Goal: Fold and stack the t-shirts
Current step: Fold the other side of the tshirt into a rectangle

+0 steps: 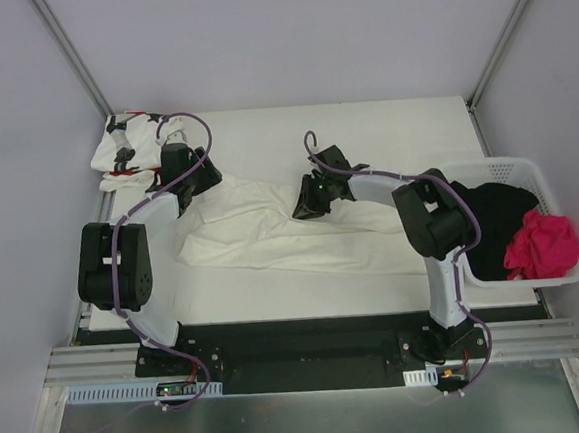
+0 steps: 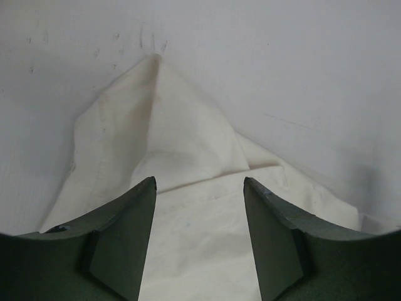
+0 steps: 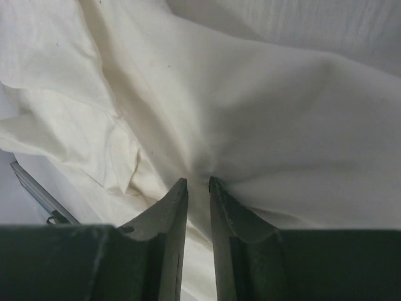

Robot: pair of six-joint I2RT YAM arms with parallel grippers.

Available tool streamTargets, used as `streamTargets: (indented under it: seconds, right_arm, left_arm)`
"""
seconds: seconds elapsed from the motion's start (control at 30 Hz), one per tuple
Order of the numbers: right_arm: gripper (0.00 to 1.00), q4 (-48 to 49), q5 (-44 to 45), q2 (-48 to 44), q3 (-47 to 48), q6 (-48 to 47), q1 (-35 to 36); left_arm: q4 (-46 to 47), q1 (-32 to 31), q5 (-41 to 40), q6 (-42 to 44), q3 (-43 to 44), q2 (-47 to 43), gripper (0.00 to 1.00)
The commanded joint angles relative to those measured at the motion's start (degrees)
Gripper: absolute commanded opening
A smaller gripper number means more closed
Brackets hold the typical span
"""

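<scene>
Fingers [image 2: 122, 241] of L gripper [image 2: 199, 183] stand spread wide, released, nothing pinched btwn them. The cream shirt [image 2: 188, 138] lies flat under the gap, w/ a pointed corner running off to 12 o'clock in the L wrist view. R gripper [image 3: 198, 182] is clenched: its fingers [image 3: 164, 232] nearly meet & a bunched fold of the same cream shirt is nipped at the tips, creases fanning out from the pinch.

Top view: cream shirt sprawls rumpled & unfolded across mid table [image 1: 363, 130], long axis approx 9 to 3 o'clock. L gripper sits over its 10 o'clock end. R gripper is at about table centre, well inside the shirt's edges.

2nd garment, the star-print shirt [image 1: 129, 147], white w/ black stars & red marks, lies folded in the 10–11 o'clock corner, just beside the L wrist. The arm hides whether it touches the cream one.

At the 3 o'clock edge sits the basket [image 1: 515, 171], white perforated plastic, holding black cloth [image 1: 496, 225] & pink cloth [image 1: 545, 245]. The pink is at the basket's 4 o'clock side, draped over the rim. R arm's elbow is just beside the basket's 9 o'clock wall.
</scene>
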Motion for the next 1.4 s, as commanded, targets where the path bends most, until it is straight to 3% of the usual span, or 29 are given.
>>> streamTargets:
  seconds: [0.0, 0.2, 0.37, 0.6, 0.83, 1.13, 1.27, 1.37]
  right_arm:
    - [0.24, -2.25, 1.29, -4.10, -5.54, -0.04, 1.01]
    - [0.24, -2.08, 3.40, -8.58, -11.78, -1.71, 1.01]
    - [0.24, -2.08, 3.67, -8.85, -11.26, -2.33, 0.92]
    - [0.24, -3.31, 4.55, -5.78, -3.80, -3.65, -0.04]
    - [0.28, -7.25, 2.97, 0.90, 9.03, -6.55, -2.41]
    - [0.30, -9.11, 1.56, -1.46, 14.05, -7.34, -4.44]
    - [0.30, -9.37, 0.86, -1.20, 14.14, -7.16, -4.70]
    - [0.31, -9.20, 0.24, -0.85, 13.62, -6.90, -4.96]
  left_arm:
    - [2.62, -0.51, -0.04, 0.31, -0.24, 0.63, 0.57]
    - [2.62, -0.59, -0.13, 0.48, -0.50, 0.28, 0.57]
    - [2.80, -0.68, 0.14, 0.22, -0.67, -0.86, 0.57]
    - [2.88, -1.21, 1.54, 0.66, -0.32, -0.69, 0.57]
    - [2.45, -1.30, 13.13, 7.06, 4.67, 2.11, 0.57]
    - [0.08, -1.47, 19.73, 7.08, 8.90, 6.42, 0.56]
    - [-4.65, -1.65, 18.69, 7.51, 9.96, 6.43, 0.56]
    - [-8.61, -1.65, 10.79, 9.53, 9.79, 4.94, 0.58]
